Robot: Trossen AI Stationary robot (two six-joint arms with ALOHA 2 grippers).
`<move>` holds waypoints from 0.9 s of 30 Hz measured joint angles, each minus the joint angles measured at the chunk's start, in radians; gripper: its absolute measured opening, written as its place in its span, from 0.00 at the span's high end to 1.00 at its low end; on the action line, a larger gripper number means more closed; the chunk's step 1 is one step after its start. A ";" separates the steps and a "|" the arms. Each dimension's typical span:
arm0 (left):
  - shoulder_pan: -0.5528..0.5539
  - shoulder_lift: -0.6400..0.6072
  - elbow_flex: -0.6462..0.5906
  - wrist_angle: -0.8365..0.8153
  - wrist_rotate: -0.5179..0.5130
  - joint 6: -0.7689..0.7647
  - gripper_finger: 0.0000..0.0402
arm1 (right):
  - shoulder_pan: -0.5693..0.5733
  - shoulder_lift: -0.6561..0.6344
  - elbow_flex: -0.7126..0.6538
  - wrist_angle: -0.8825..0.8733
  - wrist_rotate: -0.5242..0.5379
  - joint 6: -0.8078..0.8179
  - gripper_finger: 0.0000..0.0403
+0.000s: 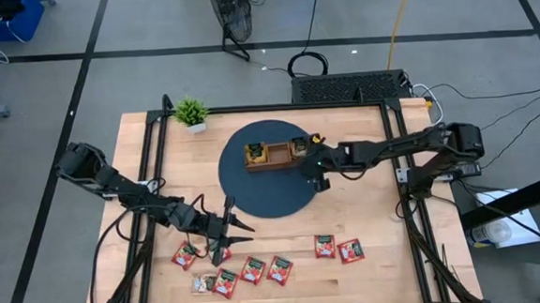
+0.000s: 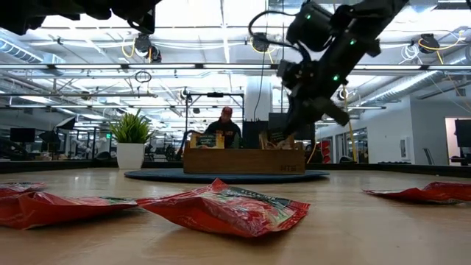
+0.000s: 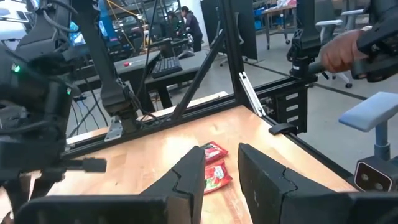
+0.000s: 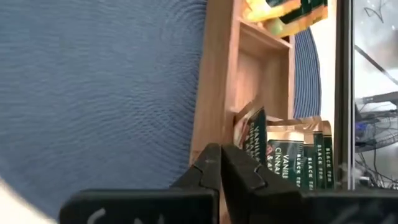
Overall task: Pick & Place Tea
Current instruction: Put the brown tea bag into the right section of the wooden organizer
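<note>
Red sachets (image 2: 224,208) fill the low view's foreground, flat on the surface (image 2: 368,228); wooden tray (image 2: 243,159) sits mid-frame behind them on the blue mat (image 2: 154,175), right claw (image 2: 318,103) hanging over its right end.

High view: about eight red sachets are left loose at the lower centre, tray at centre with green-labelled sachets (image 1: 299,147) at its right end and something at its left end. Left claw (image 1: 226,231) hovers over the loose row, right claw at the tray's right end.

Left wrist view: left claw partly apart, nothing between the fingers, red sachets below.

Right wrist view: right claw closed, empty, beside the tray compartment holding the upright green-labelled sachets.

Judgement: partly done, loose reds still to go.
</note>
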 joint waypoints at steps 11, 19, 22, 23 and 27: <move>0.007 0.000 0.000 -0.011 0.000 -0.007 0.75 | -0.108 0.100 0.002 0.100 0.000 -0.070 1.00; 0.007 0.000 0.000 -0.021 0.000 -0.008 0.75 | -0.113 0.124 0.002 0.055 -0.031 -0.064 1.00; 0.007 0.000 0.000 -0.021 0.000 -0.008 0.75 | -0.114 0.123 0.002 0.058 -0.066 -0.046 1.00; 0.007 0.000 0.000 -0.021 0.000 -0.008 0.75 | -0.113 0.123 0.002 0.058 -0.070 -0.042 1.00; 0.007 0.000 0.000 -0.021 0.000 -0.008 0.75 | -0.120 0.125 0.002 0.058 -0.080 -0.037 1.00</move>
